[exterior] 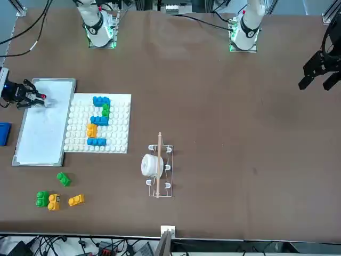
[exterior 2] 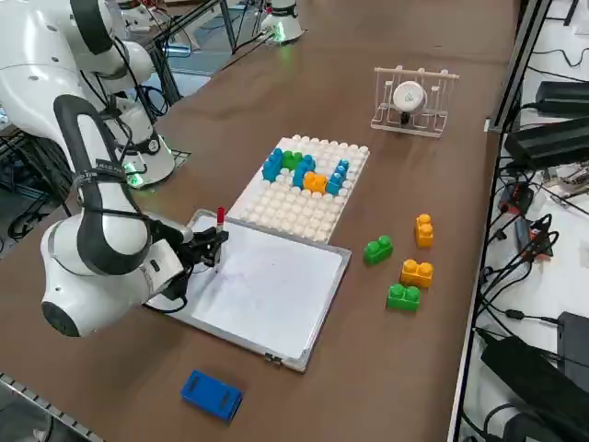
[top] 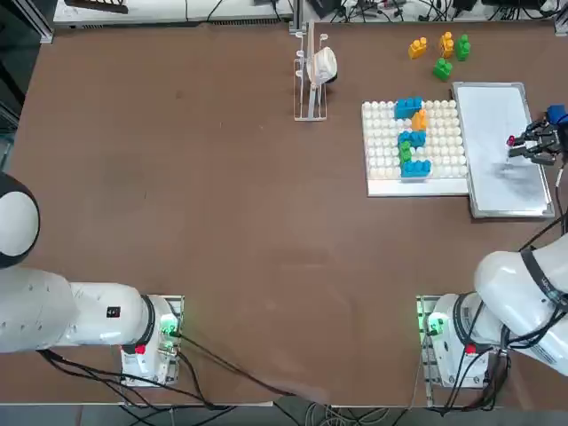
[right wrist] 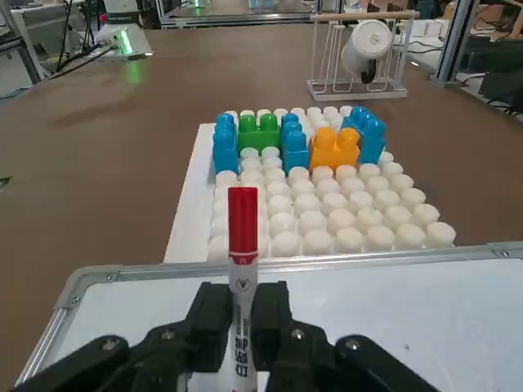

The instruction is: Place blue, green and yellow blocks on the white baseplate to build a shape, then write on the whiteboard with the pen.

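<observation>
White studded baseplate carries three blue blocks, one green block and one orange-yellow block, linked in a zigzag. Right gripper is clamped on the pen, red cap up, over the whiteboard beside the plate. Loose on the table: two green blocks, two orange-yellow blocks. Blue pad near the whiteboard. Wire rack holds a white roll.
</observation>
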